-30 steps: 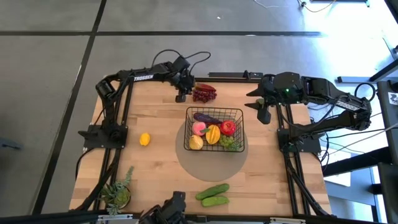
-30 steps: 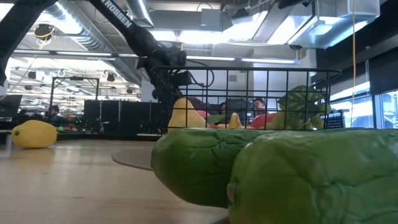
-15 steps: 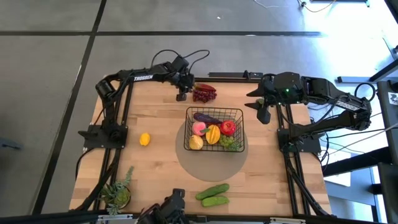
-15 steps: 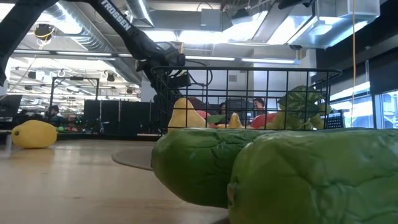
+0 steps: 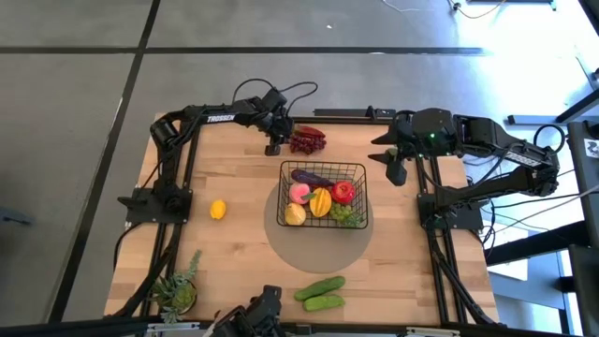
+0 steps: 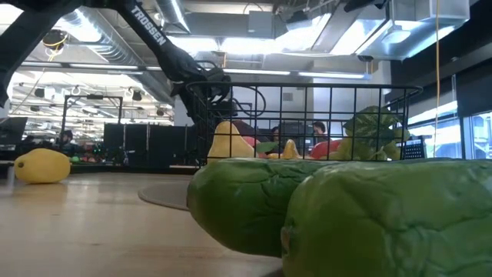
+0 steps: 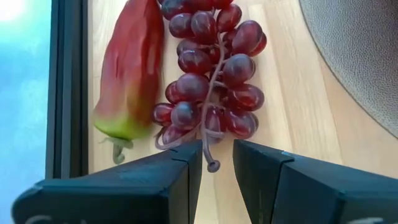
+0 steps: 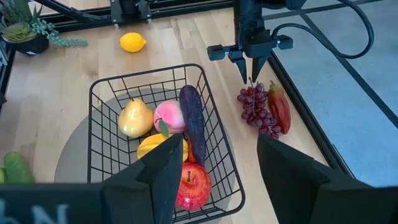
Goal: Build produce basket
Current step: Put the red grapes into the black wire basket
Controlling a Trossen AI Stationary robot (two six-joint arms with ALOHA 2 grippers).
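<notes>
The black wire basket (image 5: pixel 323 167) stands on a grey round mat and holds an eggplant (image 8: pixel 191 118), a peach (image 8: pixel 168 115), a red apple (image 8: pixel 193 186) and other fruit. Purple grapes (image 5: pixel 307 141) lie on the table beyond the basket, next to a red pepper (image 7: pixel 130 74). My left gripper (image 7: pixel 217 165) hangs point-down at the grapes' stem end. It is narrowly open, with the stem tip (image 7: pixel 213 165) between its fingers. My right gripper (image 5: pixel 395 170) hovers open beside the basket's far right corner.
A lemon (image 5: pixel 217 209) lies left of the basket. Two cucumbers (image 5: pixel 321 292) sit near the table's near edge, filling the low view. A small potted plant (image 5: pixel 176 290) stands at the near left corner. A black rail runs along the far edge behind the pepper.
My left arm has shifted slightly and sunk a little at the grapes' stem end. The grapes, the basket and my right arm have stayed where they were.
</notes>
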